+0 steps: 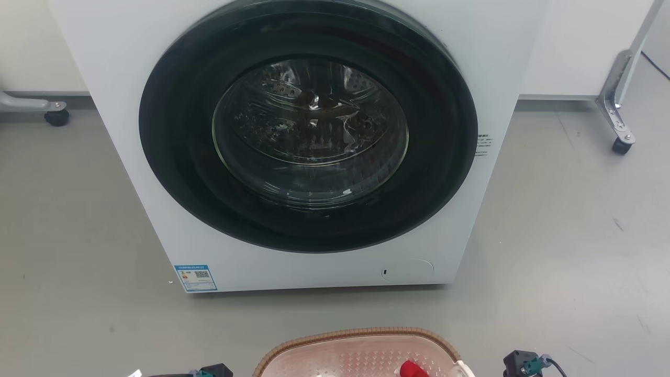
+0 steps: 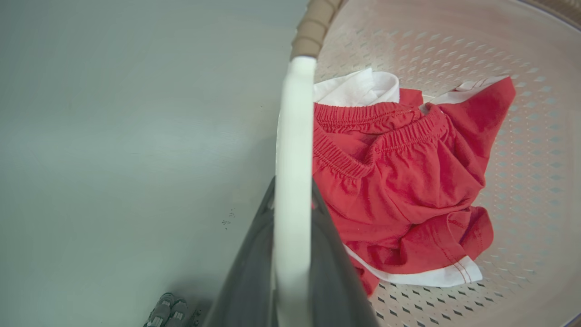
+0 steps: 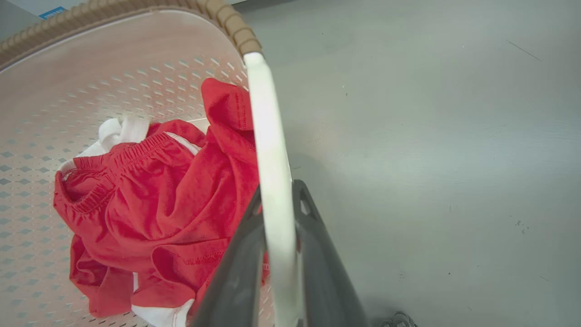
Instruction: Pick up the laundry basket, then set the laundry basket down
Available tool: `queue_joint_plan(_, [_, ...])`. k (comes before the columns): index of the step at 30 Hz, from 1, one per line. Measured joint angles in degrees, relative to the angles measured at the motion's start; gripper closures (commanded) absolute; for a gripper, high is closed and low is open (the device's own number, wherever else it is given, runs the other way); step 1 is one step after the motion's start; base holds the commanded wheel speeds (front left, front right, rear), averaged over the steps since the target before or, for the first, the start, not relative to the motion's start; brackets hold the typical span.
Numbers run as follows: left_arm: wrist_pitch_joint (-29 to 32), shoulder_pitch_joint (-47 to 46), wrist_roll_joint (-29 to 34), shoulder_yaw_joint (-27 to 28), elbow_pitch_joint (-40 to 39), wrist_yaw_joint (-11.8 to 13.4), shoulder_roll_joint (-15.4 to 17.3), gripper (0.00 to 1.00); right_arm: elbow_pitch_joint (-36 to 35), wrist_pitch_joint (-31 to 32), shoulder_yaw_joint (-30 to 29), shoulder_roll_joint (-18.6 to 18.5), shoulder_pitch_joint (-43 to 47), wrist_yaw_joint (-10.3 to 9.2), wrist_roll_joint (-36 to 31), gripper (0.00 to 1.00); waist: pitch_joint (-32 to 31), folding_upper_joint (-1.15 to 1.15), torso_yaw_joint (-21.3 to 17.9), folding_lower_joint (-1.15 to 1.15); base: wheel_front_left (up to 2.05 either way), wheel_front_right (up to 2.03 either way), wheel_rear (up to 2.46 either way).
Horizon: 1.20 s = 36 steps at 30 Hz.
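The laundry basket (image 1: pixel 356 333), pale pink with perforated walls and a brown braided rim, sits low in the head view, in front of the washer. Its inside (image 2: pixel 522 136) holds red and white clothes (image 2: pixel 399 181). My left gripper (image 2: pixel 292 190) is shut on one white loop handle (image 2: pixel 295 113). On the opposite side my right gripper (image 3: pixel 279 193) is shut on the other white handle (image 3: pixel 268 127), beside the basket wall (image 3: pixel 91 81) and the clothes (image 3: pixel 172 204). Whether the basket rests on the floor or hangs just above it, I cannot tell.
A white front-loading washer (image 1: pixel 131 157) with its round dark door (image 1: pixel 309 141) closed stands just beyond the basket. Grey floor (image 1: pixel 549 235) spreads on both sides. Wheeled frame legs stand at the far left (image 1: pixel 56 116) and far right (image 1: pixel 622 141).
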Motion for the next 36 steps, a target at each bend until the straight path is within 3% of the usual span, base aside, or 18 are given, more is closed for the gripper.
queue_joint_plan(36, [-0.6,-1.0,-1.8,-3.6,-1.9,1.4,0.5,1.0,0.1,-0.4,0.4,-0.3,-1.1,-0.18,0.5,1.0,2.8,0.0,0.4,0.0,0.0,0.0,0.0])
